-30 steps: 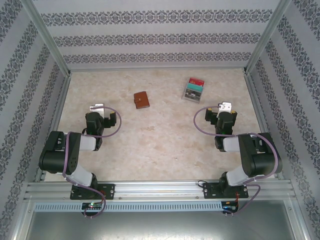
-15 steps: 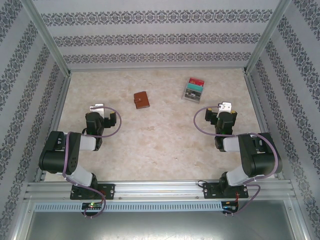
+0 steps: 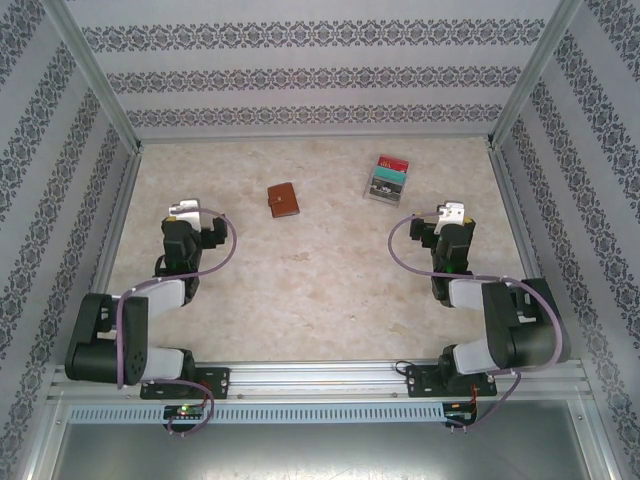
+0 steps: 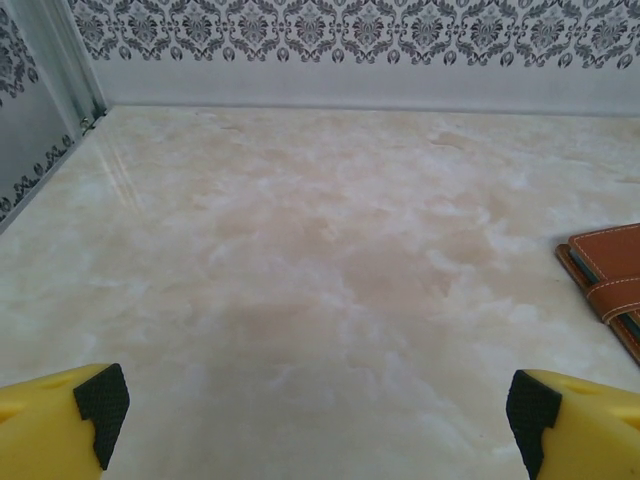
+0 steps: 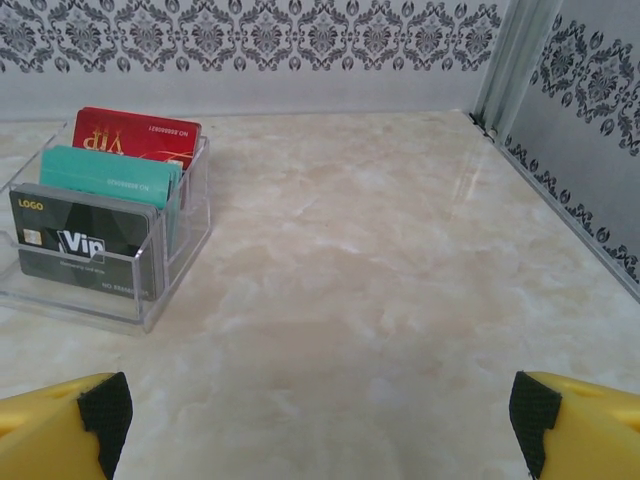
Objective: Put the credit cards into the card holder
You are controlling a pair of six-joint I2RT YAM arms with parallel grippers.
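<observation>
Both grippers spread wide and empty, cards in tray

Top view: left gripper (image 3: 186, 211) and right gripper (image 3: 452, 213) sit well apart above the tabletop (image 3: 320, 270). The closed card holder (image 3: 284, 201) lies beyond them, and 3 credit cards (image 3: 386, 177) stand in a clear tray (image 3: 375, 196). Left wrist: fingers (image 4: 60, 420) parted, holder at right edge. Right wrist: fingers parted, tray at left

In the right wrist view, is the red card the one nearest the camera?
No, the dark grey card stands nearest; the red card is the farthest back.
</observation>
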